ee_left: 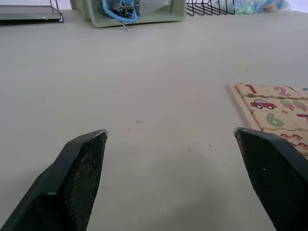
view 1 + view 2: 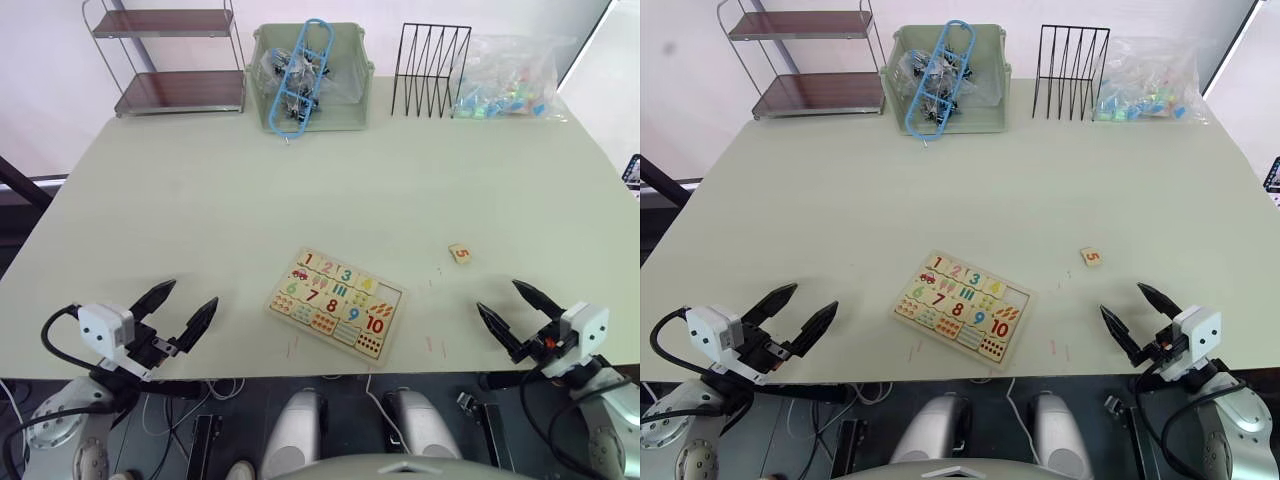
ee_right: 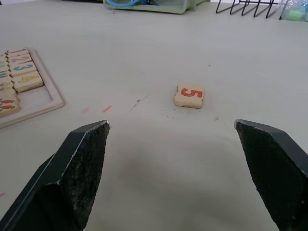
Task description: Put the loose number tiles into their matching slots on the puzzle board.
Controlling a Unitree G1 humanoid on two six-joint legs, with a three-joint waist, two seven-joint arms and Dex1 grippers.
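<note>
The puzzle board (image 2: 389, 325) lies flat near the table's front edge, between my two arms. Its top row holds tiles 1 to 4, and the slot (image 2: 386, 293) at the row's right end is bare. One loose number tile, a red 5 (image 2: 460, 253), lies face up on the table to the right of the board, also seen as the 5 tile (image 3: 189, 96) ahead of my right gripper. My left gripper (image 2: 188, 295) is open and empty, left of the board. My right gripper (image 2: 499, 297) is open and empty, just short of the 5 tile.
Along the table's far edge stand a wire shelf (image 2: 170, 60), a green bin (image 2: 308, 75) with blue and dark parts, a black wire rack (image 2: 430, 70) and a clear bag of coloured pieces (image 2: 510, 80). Bare tabletop separates them from the board.
</note>
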